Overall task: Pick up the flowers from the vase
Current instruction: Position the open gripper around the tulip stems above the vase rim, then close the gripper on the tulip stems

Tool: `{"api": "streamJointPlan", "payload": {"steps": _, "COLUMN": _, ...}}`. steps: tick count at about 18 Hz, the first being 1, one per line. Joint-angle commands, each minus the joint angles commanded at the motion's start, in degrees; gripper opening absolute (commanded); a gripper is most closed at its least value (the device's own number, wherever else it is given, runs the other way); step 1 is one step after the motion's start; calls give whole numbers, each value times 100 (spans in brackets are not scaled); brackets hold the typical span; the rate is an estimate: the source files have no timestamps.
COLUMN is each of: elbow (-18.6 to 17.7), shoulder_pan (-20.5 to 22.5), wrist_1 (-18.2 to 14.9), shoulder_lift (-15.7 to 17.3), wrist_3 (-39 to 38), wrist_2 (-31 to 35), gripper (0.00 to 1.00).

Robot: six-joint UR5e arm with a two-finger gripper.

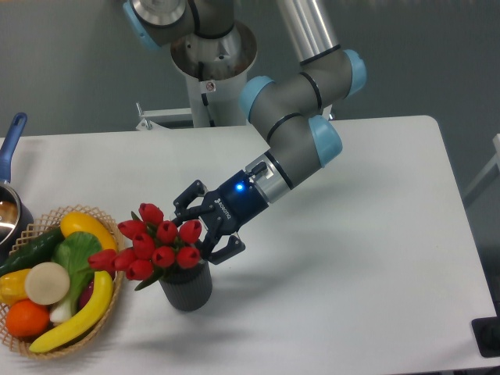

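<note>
Your white desk [351, 234] sits before a grey wall. The vase [187, 285] stands near its front, a fruit basket [117, 289] just beside it at nine o'clock. The flowers [152, 242] are in the vase, leaning toward ten o'clock. Your gripper [205, 228] comes in from between one and two o'clock, spread wide, holding nothing, seemingly angled to bracket the bunch sideways.

Arm angled down-left; gripper [202, 231] fingers [187, 195] apparently spread, blue light on.
</note>
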Motion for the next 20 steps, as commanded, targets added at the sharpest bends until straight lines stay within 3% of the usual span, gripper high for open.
{"api": "streamJointPlan", "payload": {"steps": 8, "elbow": 0, "shoulder_pan": 9, "wrist_1": 0, "shoulder_lift": 35, "wrist_3": -9, "wrist_2": 0, "gripper": 51}}
{"api": "streamJointPlan", "payload": {"steps": 9, "elbow": 0, "shoulder_pan": 9, "wrist_1": -9, "shoulder_lift": 44, "wrist_3": -9, "wrist_2": 0, "gripper": 45}}
{"api": "streamJointPlan", "payload": {"steps": 14, "elbow": -35, "shoulder_pan": 9, "wrist_1": -9, "shoulder_lift": 53, "wrist_3": -9, "wrist_2": 9, "gripper": 36}}
{"api": "streamJointPlan", "payload": {"steps": 20, "elbow": -62, "shoulder_pan": 61, "wrist_1": 0, "shoulder_lift": 53, "wrist_3": -9, "wrist_2": -9, "gripper": 36}}
